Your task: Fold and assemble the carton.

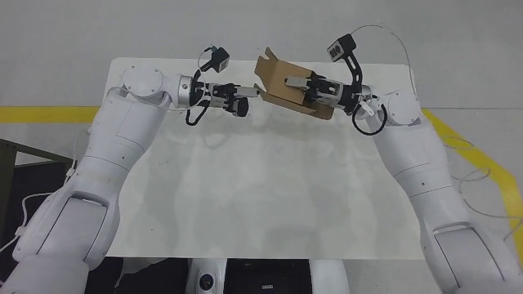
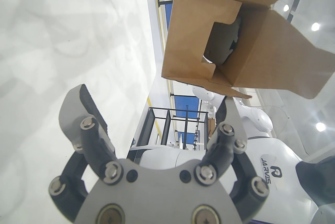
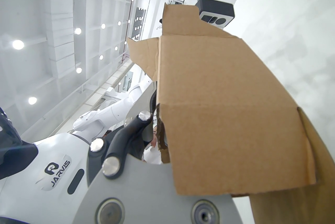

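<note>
Top cam overhead, wrist cams close, sharing carton (image 1: 276,77)

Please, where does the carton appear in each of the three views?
Top view: carton near the table's far edge.
Left wrist view: carton, open end showing, just beyond the left gripper's fingers; table beside it.
Right wrist view: carton close up, table behind it.
Shared landmark: the white table.

1. Brown cardboard carton (image 1: 290,88): one.
2. White rectangular table (image 1: 261,204): one.
3. White jointed robot arms: two, namely the left arm (image 1: 131,131) and the right arm (image 1: 417,159).
4. Grey metal two-finger grippers with black pads: two, namely the left gripper (image 2: 155,95) and the right gripper (image 1: 309,84).
5. Black box-shaped wrist cameras: two, namely the left wrist camera (image 1: 216,57) and the right wrist camera (image 1: 341,48).
</note>
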